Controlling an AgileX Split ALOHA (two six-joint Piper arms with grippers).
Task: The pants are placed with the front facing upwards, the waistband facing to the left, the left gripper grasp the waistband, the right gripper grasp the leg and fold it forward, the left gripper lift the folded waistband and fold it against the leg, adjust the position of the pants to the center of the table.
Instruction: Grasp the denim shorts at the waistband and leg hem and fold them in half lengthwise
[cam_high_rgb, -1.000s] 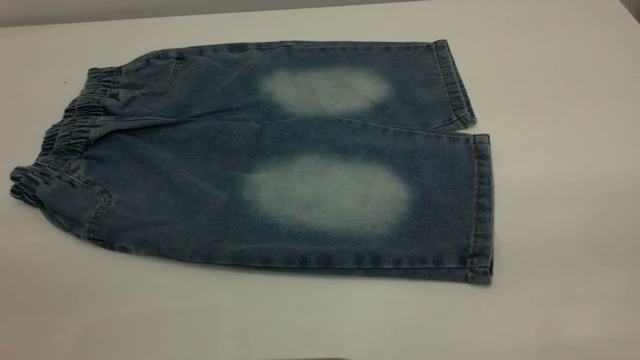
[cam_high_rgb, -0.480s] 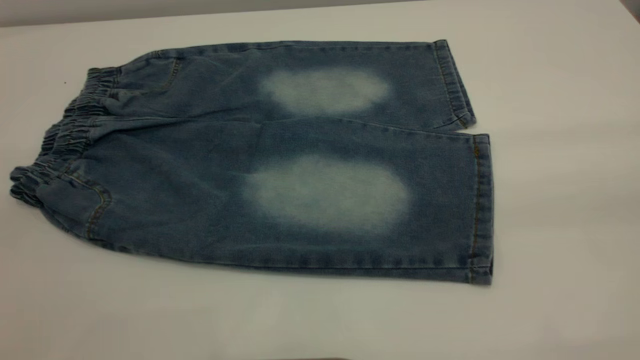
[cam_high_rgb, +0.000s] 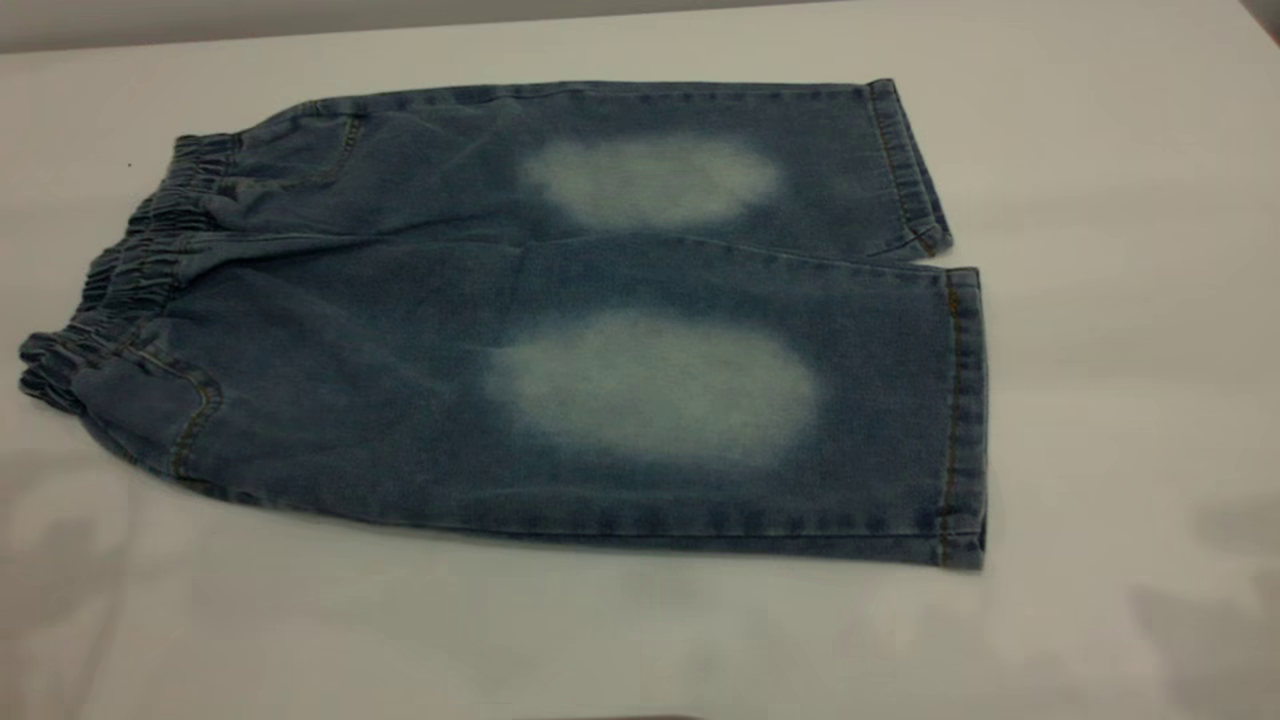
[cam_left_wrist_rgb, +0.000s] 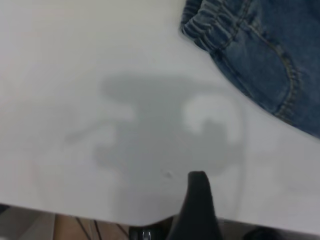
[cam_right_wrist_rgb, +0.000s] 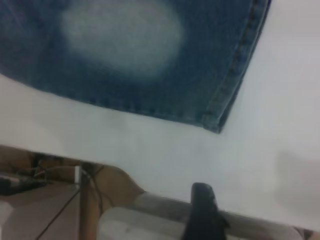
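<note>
The pants (cam_high_rgb: 560, 320) lie flat on the white table (cam_high_rgb: 1120, 300), blue denim with a pale oval on each leg. Their gathered waistband (cam_high_rgb: 120, 290) points left and the leg hems (cam_high_rgb: 960, 400) point right. Neither gripper appears in the exterior view. My left gripper (cam_left_wrist_rgb: 240, 200) hovers over bare table near the front edge, short of the waistband corner (cam_left_wrist_rgb: 210, 25), and only one dark finger (cam_left_wrist_rgb: 198, 200) shows. My right gripper (cam_right_wrist_rgb: 235, 210) is open above the table's front edge, short of the near leg's hem corner (cam_right_wrist_rgb: 217, 125), again with one finger (cam_right_wrist_rgb: 202, 210) visible. Neither holds anything.
Grey arm shadows fall on the table at the near left (cam_high_rgb: 60, 560) and near right (cam_high_rgb: 1200, 620). Below the table's front edge, a wooden frame and cables (cam_right_wrist_rgb: 60, 180) show. White tabletop surrounds the pants on all sides.
Shadows have appeared on the near-left and near-right parts of the table as both arms come in. The pants have not moved.
</note>
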